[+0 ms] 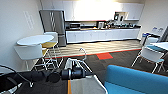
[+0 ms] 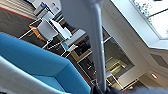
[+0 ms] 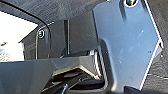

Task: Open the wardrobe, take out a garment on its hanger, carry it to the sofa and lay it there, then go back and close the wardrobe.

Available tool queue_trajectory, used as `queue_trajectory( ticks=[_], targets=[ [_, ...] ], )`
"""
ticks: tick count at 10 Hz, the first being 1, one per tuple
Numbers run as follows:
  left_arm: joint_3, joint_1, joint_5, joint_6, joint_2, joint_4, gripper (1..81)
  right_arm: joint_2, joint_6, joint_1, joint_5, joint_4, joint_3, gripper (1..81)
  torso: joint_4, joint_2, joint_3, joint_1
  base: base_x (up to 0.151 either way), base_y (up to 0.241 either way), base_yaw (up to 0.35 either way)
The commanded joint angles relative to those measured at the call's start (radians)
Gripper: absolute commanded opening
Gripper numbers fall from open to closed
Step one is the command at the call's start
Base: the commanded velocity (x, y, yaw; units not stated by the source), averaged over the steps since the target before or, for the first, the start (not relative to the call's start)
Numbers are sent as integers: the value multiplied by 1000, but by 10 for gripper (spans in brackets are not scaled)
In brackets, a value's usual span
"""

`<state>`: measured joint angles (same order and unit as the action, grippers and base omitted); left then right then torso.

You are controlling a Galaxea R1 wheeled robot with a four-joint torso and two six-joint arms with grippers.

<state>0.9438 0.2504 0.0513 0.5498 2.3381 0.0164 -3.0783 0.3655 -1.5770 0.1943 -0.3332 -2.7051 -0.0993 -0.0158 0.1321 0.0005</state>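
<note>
The blue sofa stands at the lower right of the head view, close to me, and its back and seat also show in the left wrist view. My left arm reaches in from the left. Its gripper is shut on the hanger, whose thin white hook rises above it. The white garment hangs limp below the arm, just left of the sofa's near end. The wardrobe is out of view.
A round white table with white chairs stands at the left wall. More white chairs and a table are at the right. A kitchen counter and a fridge line the far wall. Dark carpet lies ahead.
</note>
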Motion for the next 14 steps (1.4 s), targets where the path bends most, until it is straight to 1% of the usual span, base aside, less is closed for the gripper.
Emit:
queue_trajectory(
  ticks=[1,14],
  targets=[
    [-36,-148,-31,-22,-5,-33,10,-9,-7,24,-44,2,4,811,0,0,0,0,0,0,-249],
    [-43,-131,-37,-24,-23,-42,10,-10,-5,19,-42,3,4,811,0,0,0,0,0,0,-257]
  ],
)
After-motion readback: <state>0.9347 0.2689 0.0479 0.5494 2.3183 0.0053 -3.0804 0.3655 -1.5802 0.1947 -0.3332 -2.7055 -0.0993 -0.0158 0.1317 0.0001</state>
